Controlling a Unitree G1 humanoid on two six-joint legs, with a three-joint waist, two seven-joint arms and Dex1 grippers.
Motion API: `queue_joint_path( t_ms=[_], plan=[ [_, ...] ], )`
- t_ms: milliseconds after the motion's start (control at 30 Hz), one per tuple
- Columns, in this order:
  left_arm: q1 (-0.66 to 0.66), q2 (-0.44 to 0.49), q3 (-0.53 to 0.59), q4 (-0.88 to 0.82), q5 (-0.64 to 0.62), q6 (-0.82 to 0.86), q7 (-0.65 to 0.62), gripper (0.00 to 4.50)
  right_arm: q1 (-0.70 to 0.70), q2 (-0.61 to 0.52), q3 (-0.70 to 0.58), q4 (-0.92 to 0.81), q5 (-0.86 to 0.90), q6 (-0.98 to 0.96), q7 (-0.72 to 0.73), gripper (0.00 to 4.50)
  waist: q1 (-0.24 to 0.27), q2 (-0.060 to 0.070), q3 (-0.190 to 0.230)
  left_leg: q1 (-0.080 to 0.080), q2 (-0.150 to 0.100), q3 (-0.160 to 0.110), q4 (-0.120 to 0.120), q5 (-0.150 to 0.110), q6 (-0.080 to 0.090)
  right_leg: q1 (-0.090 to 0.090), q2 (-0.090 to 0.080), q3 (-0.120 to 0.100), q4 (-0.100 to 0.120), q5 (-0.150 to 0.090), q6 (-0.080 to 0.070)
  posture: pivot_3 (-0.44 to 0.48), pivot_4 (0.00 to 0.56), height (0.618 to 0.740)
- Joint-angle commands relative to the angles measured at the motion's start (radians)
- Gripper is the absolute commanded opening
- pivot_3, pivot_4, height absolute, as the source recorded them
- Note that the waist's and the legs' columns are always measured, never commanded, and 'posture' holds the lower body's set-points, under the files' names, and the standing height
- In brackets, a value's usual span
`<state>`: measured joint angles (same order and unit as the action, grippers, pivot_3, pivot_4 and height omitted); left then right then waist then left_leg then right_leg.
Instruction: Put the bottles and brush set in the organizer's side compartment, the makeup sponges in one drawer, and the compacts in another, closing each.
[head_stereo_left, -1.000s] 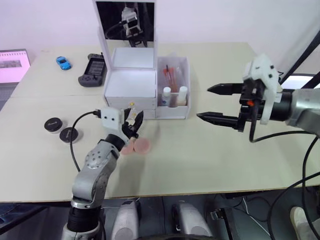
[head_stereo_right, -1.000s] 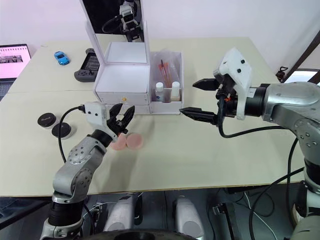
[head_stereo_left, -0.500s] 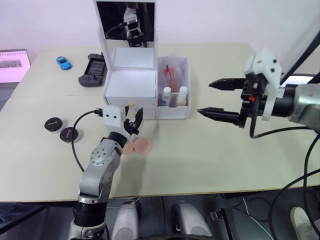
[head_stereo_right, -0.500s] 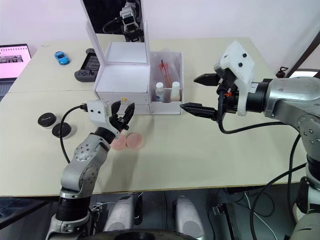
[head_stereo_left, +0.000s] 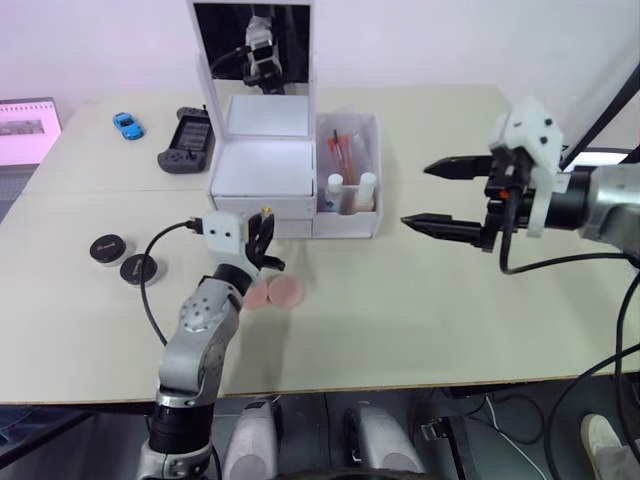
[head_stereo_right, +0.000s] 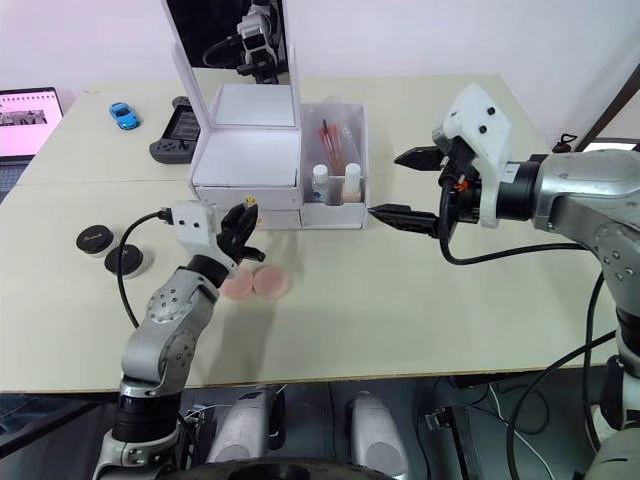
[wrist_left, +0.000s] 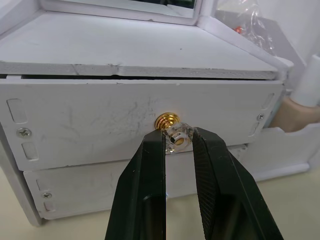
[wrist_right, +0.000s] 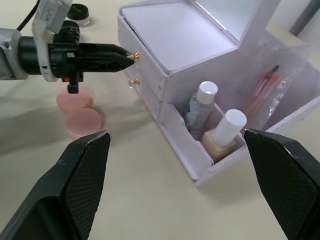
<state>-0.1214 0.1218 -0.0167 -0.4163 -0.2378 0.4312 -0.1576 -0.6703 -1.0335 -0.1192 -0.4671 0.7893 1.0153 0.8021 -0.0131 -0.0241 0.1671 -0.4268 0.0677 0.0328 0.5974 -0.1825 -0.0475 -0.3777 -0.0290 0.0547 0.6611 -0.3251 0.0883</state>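
Table (head_stereo_left: 420, 320) carries the organizer (head_stereo_left: 262, 175), mirror lid upright, both drawers shut. Side compartment (head_stereo_left: 352, 205) already holds the bottles (wrist_right: 206, 102) and the brush set (wrist_right: 267, 85) behind them. Makeup sponges (head_stereo_left: 275, 293) lie on the table just in front of the drawers; compacts (head_stereo_left: 122, 258) sit well apart on the robot's left side.

Left gripper (wrist_left: 176, 142) is at the upper drawer, jaws nearly closed around the upper drawer knob (wrist_left: 172, 134), one finger each side. Right gripper (head_stereo_left: 440, 195) hangs spread wide over the table beside the side compartment, holding nothing.

Step in hand, my read: open the upper drawer for the sponges. To do it well: squeeze on the knob's neck behind the clear cap, not the cap tip, then pull straight out along the drawer's slide, level, no twist. The organizer looks light, so it may slide with the pull; the free right arm could brace it.

Hard to tell: whether the fingers (wrist_left: 145, 165) actually press the knob or just flank it. Lower drawer knob is hidden behind the fingers in the left wrist view. Drawer interiors unseen. The lettering on the compacts is too small to read.
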Motion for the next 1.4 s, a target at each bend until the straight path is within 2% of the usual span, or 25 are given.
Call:
queue_joint_path(
  t_ms=[33, 333, 767, 1033, 1400],
  plan=[
    [0.042, 0.03, 0.019, -0.108, -0.046, 0.021, -0.04, 0.26, -0.015, 0.017, -0.004, -0.009, -0.004, -0.026, 0.004, 4.5, -0.003, 0.0, 0.0, 0.0, 0.0, 0.0, 0.0, 0.0, 0.0, 0.0, 0.0, 0.0, 0.0, 0.0, 0.0, 0.0, 0.15, 0.74],
    [0.137, 0.106, 0.064, -0.217, -0.07, 0.069, -0.052, 0.26, -0.008, 0.06, 0.017, -0.005, -0.013, -0.043, 0.004, 4.5, -0.001, 0.0, 0.0, 0.0, 0.0, 0.0, 0.0, 0.0, 0.0, 0.0, 0.0, 0.0, 0.0, 0.0, 0.0, 0.0, 0.15, 0.74],
    [0.278, 0.146, 0.075, -0.343, -0.087, 0.125, -0.053, 0.26, 0.002, 0.095, 0.019, -0.016, -0.006, -0.037, -0.004, 4.5, -0.004, 0.0, 0.0, 0.001, 0.001, 0.0, -0.001, 0.0, 0.0, 0.0, 0.0, 0.0, 0.0, -0.002, -0.003, 0.0, 0.15, 0.74],
    [0.294, 0.152, 0.06, -0.363, -0.089, 0.136, -0.057, 0.26, 0.001, 0.103, 0.016, -0.017, -0.004, -0.033, -0.007, 4.5, -0.004, 0.0, 0.0, 0.001, 0.001, 0.0, -0.001, 0.0, 0.0, 0.0, 0.0, 0.0, 0.0, -0.002, -0.003, 0.0, 0.15, 0.74],
    [0.302, 0.181, 0.064, -0.379, -0.151, 0.179, -0.085, 0.26, 0.0, 0.115, 0.022, -0.014, -0.009, -0.035, -0.016, 4.5, -0.002, 0.0, 0.0, 0.001, 0.001, 0.0, -0.001, 0.0, 0.0, 0.0, 0.0, 0.0, 0.0, -0.002, -0.004, 0.0, 0.15, 0.74]
  ],
)
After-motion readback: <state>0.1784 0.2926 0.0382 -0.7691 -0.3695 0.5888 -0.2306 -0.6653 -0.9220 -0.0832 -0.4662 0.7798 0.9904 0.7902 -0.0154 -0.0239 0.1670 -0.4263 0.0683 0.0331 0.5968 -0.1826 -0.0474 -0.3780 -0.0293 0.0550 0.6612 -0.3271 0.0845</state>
